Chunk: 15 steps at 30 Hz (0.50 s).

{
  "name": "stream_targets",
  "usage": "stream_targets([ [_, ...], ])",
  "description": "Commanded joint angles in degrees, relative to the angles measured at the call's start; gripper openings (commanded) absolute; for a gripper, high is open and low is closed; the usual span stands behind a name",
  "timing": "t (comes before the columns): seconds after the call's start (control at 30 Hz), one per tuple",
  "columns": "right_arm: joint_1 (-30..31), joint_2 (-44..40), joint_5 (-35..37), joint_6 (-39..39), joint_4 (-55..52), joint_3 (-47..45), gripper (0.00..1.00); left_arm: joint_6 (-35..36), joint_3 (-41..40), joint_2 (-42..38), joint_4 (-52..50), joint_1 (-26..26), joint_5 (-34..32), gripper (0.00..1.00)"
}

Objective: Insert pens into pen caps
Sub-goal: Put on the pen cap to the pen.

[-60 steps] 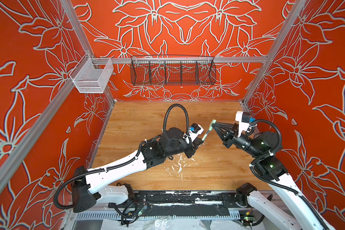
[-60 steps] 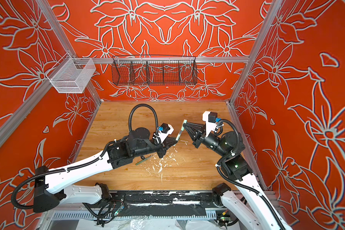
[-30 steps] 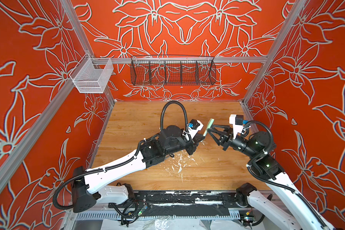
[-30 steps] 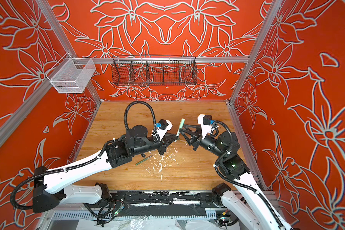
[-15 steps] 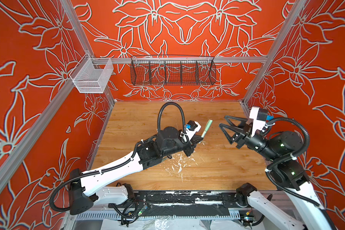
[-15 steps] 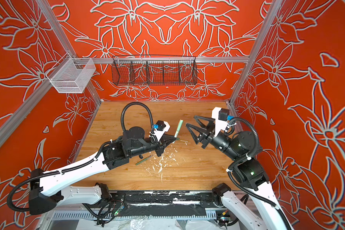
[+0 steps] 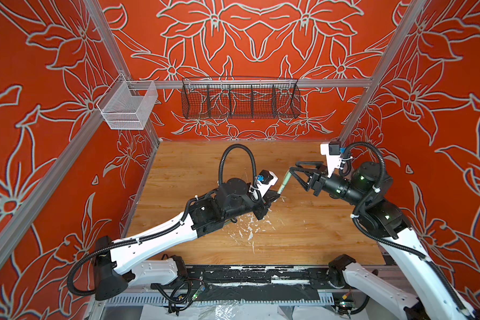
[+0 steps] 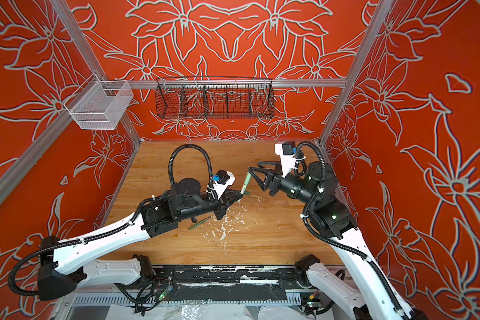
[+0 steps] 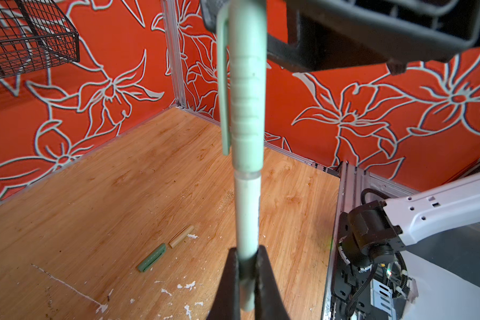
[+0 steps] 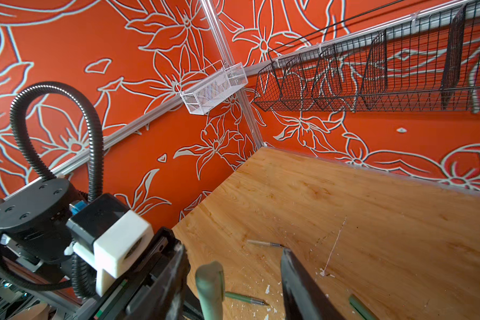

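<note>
Now, left hand (image 9: pixel 245 259) clamps mint pen (image 9: pixel 247 210) near bare end; right hand (image 10: pixel 233 249) spread astride cap (image 9: pixel 247 83). Likely light, stiff, slick: pinch cap mid-body.

The light wooden plank tabletop (image 8: pixel 275 238) carries a slim dark green pen (image 8: pixel 200 223) at eight o'clock from its middle, a short green cap (image 9: pixel 151 257) and a short tan cap (image 9: pixel 181 236) almost end to end at two o'clock, and white paint flecks (image 8: pixel 223 232) at six.

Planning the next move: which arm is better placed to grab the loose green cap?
Probably right. The right gripper is open, empty; the left gripper is shut on the mint pen, so cannot take the green cap.
</note>
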Motion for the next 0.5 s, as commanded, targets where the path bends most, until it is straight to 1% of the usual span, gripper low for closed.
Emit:
stream_targets([
  [0.0,0.1,-1.0,-2.6,2.2,3.9,-2.7,0.54,0.1,0.4,-0.1,-0.3,0.1,-0.2,0.00],
  [0.07,0.1,-1.7,-3.0,3.3,6.4,-4.3,0.54,0.0,0.4,0.4,-0.2,0.1,-0.2,0.00],
  [0.27,0.1,-2.5,-4.7,4.4,9.3,-6.2,0.53,-0.1,1.2,1.5,-0.5,0.1,0.0,0.00],
  [0.47,0.1,-2.3,-4.8,4.9,10.5,-7.3,0.51,-0.2,1.3,1.7,-0.1,0.1,0.2,0.00],
])
